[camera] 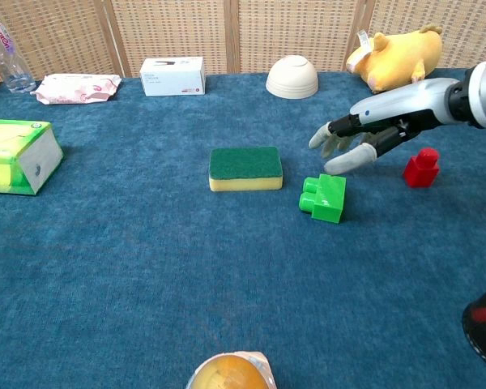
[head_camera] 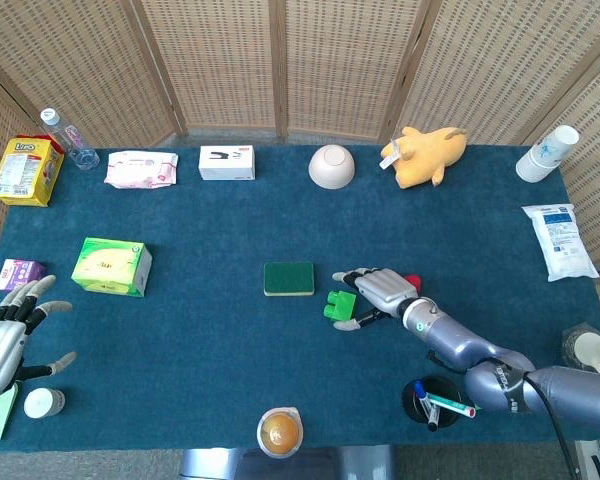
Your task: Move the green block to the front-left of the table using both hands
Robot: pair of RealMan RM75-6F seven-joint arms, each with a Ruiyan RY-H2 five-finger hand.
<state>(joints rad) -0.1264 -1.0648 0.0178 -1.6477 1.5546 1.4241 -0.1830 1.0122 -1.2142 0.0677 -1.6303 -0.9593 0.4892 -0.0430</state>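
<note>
The left hand (head_camera: 2,340) sits at the front-left edge of the table (head_camera: 200,330) in the head view, fingers spread, holding nothing; just beside it lie a small purple box (head_camera: 18,272) and a white cap-like object (head_camera: 43,402); the chest view does not show this hand. Along the far-left edge stand a yellow snack box (head_camera: 25,170) and a clear bottle (head_camera: 68,139); a pink wipes pack (head_camera: 140,168) and a white box (head_camera: 227,162) follow along the back edge. A green tissue box (head_camera: 112,267) lies on the left half of the table, well apart from the centre. A green-topped sponge (head_camera: 288,278) lies near the table centre; a white bowl (head_camera: 331,166) rests upside down at the back; an orange-filled cup (head_camera: 280,432) sits at the front edge. The green block (head_camera: 340,305) lies on the cloth just right of the sponge, slightly tilted in the chest view (camera: 324,197). The right hand (head_camera: 375,292) is above and just behind the green block, fingers spread, gripping nothing; in the chest view the right hand (camera: 350,147) appears clear of the block. A red block (camera: 421,167) stands near, to the right; a yellow plush toy (head_camera: 424,155) lies at the back; a black pen holder (head_camera: 435,400) stands at the front-right; stacked paper cups (head_camera: 546,154) and a white packet (head_camera: 559,240) occupy the right edge.
</note>
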